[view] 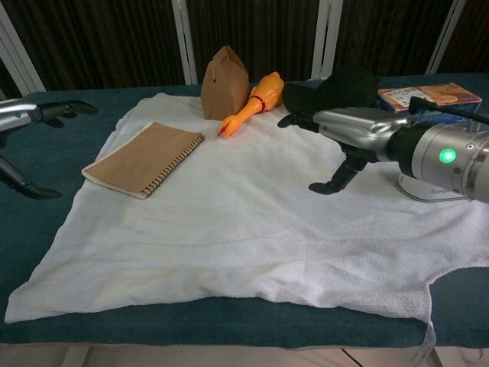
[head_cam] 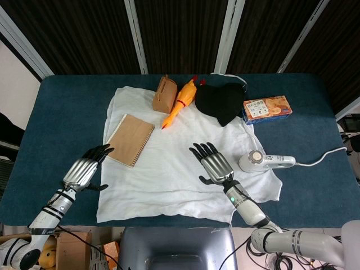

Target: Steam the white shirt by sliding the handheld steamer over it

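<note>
The white apron lies spread flat over the blue table. On the apron's right edge lies the white handheld steamer, its cord trailing right. My right hand hovers over the apron just left of the steamer, fingers spread, holding nothing. At the apron's left edge my left hand is over the table, fingers apart and empty.
A brown spiral notebook, a brown paper bag, an orange rubber chicken and a black cloth lie on the apron's far part. A snack box sits at the back right.
</note>
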Available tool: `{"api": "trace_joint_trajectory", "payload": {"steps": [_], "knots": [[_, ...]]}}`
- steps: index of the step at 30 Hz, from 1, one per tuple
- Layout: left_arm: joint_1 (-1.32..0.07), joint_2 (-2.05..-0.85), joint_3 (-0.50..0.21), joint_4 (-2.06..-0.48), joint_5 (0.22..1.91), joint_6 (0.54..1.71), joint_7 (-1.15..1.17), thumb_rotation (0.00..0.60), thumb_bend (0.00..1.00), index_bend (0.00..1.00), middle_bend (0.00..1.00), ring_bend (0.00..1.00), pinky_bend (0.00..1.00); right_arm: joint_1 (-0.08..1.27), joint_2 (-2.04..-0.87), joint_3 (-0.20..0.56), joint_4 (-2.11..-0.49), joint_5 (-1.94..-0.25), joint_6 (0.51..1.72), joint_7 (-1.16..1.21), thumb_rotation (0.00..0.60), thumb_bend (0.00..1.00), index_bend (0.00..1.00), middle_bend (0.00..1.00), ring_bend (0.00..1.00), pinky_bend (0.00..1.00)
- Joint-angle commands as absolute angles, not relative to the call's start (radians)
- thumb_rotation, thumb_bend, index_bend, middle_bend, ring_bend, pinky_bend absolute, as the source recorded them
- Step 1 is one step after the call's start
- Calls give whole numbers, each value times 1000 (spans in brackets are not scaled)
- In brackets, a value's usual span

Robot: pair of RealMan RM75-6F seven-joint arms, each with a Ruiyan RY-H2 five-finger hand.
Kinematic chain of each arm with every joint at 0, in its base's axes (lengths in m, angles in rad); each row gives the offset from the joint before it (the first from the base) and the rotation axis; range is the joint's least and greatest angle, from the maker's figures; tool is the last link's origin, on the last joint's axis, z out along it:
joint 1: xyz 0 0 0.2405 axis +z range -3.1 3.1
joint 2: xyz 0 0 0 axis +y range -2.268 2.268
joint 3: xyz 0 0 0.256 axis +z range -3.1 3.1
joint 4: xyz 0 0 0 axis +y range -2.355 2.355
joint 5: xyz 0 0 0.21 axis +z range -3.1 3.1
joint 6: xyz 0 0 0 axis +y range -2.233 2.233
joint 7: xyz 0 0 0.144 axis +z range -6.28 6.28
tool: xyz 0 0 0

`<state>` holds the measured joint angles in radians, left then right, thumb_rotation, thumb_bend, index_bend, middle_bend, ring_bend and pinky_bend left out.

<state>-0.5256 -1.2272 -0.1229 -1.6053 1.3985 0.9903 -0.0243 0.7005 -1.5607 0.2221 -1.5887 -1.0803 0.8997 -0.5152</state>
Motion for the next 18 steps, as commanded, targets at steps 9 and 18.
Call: {"api": "trace_joint_trajectory", "payload": {"steps": [9,18], "knots": [[-456,-1132,-72,-1659,1450,1108,28,600,1,77,0,0,112,673,-1457,198,-1663,-1042,994,-557,600,236,0,0,0,0],[-224,-1075,73,-1560,1662,1459,2,600,1,62,0,0,112,525,-1156,139,-1727,-1135,1051,-335,600,236,0,0,0,0]]}}
